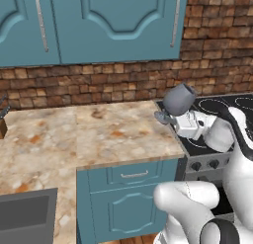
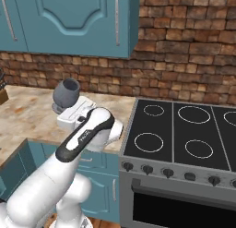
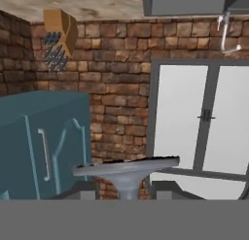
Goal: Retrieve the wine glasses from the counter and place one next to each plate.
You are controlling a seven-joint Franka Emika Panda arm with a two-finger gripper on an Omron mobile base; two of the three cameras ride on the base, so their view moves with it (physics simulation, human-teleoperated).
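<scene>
- Wine glass (image 1: 179,100): the larger one, with a dark rounded bowl, is held in the air above the right-hand end of the counter (image 1: 99,134), close to the stove (image 2: 184,139). It is tilted, bowl up towards the brick wall (image 1: 99,80), foot low at the hand.
- Claw (image 1: 168,118): part closed on the stem of the wine glass; the glass touches nothing else.
- Left base view: the foot of the glass juts to the left of the white hand, over the counter's edge by the stove.
- Right base view: the glass (image 2: 66,94) sits above the hand, open mouth of the bowl visible at the top; the arm's forearm crosses in front of the counter edge.
- Hand view: the grey foot of the glass (image 3: 127,168) lies across the lower middle, seen edge-on; the view is rolled, so the counter appears at the top.
- Surroundings: teal wall cabinets (image 1: 99,20) above, a knife block (image 3: 59,37) at the counter's far end, a grey sink (image 1: 24,213) at lower left.
- The stove stands directly right of the counter, with rings marked.
</scene>
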